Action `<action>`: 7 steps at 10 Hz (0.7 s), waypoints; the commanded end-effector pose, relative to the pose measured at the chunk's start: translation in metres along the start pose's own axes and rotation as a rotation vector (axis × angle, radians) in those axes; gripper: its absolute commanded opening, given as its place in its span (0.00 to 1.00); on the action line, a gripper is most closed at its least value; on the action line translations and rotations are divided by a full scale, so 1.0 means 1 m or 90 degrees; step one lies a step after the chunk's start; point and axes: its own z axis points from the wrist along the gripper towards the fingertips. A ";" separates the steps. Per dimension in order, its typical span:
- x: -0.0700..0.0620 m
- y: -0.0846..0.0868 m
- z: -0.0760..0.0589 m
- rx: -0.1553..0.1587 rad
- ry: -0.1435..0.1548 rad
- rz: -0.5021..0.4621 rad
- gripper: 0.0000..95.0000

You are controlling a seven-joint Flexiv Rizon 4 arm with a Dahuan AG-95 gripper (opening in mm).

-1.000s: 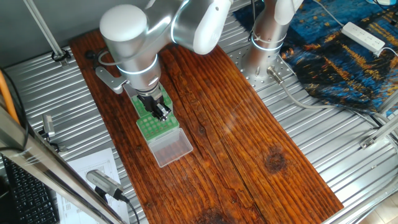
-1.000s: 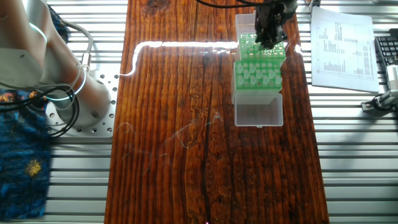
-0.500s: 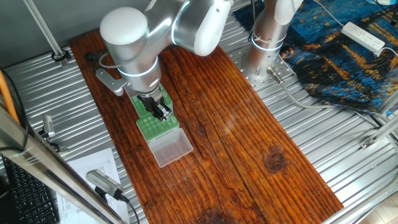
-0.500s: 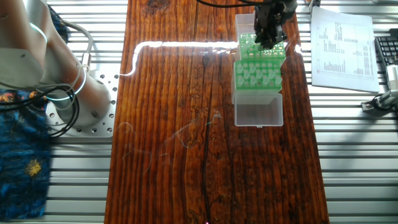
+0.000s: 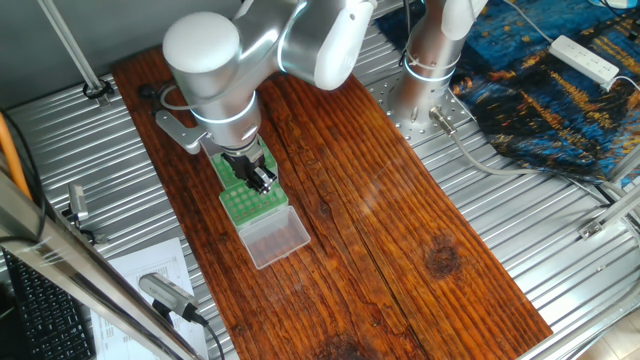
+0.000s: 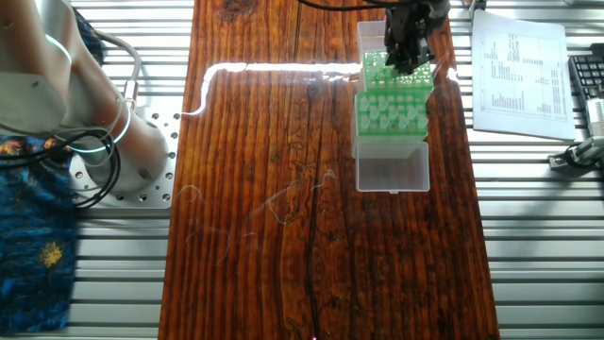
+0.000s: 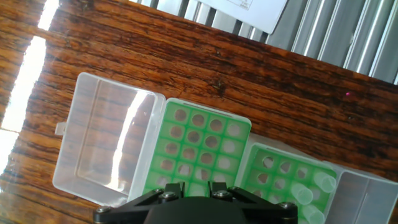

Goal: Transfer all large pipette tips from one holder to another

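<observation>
Two green holders stand end to end on the wooden board, each with an open clear lid. In the hand view the left holder (image 7: 199, 146) shows mostly bare holes, and the right holder (image 7: 289, 180) carries pale large pipette tips (image 7: 300, 193) along its right side. From the other fixed view, pale tips (image 6: 389, 113) fill the nearer holder. My gripper (image 6: 408, 52) hangs low over the farther holder (image 6: 382, 66). Its fingers (image 7: 177, 185) stand a narrow gap apart, and I cannot see a tip between them. The one fixed view shows the gripper (image 5: 260, 180) over a green holder (image 5: 245, 200).
One clear lid (image 5: 272, 237) lies toward the board's near end, the other lid (image 6: 373, 33) at the far end. A printed sheet (image 6: 519, 66) and a keyboard (image 6: 587, 85) lie beside the board. The arm's base (image 5: 425, 80), a blue cloth (image 5: 560, 90) and a power strip (image 5: 585, 58) are at the back.
The arm has stayed still. The gripper stays over the same holder and nothing on the board has moved.
</observation>
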 end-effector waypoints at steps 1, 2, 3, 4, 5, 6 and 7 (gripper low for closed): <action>0.000 0.000 0.000 -0.001 -0.002 -0.004 0.00; 0.000 0.000 0.000 -0.001 -0.002 -0.005 0.00; 0.000 0.000 0.000 -0.001 -0.002 -0.006 0.00; 0.000 0.000 0.000 0.000 -0.003 -0.007 0.00; 0.000 0.000 -0.001 0.000 -0.003 -0.010 0.00; 0.000 0.000 -0.002 0.000 -0.004 -0.014 0.00; 0.000 0.001 -0.003 0.000 -0.004 -0.016 0.00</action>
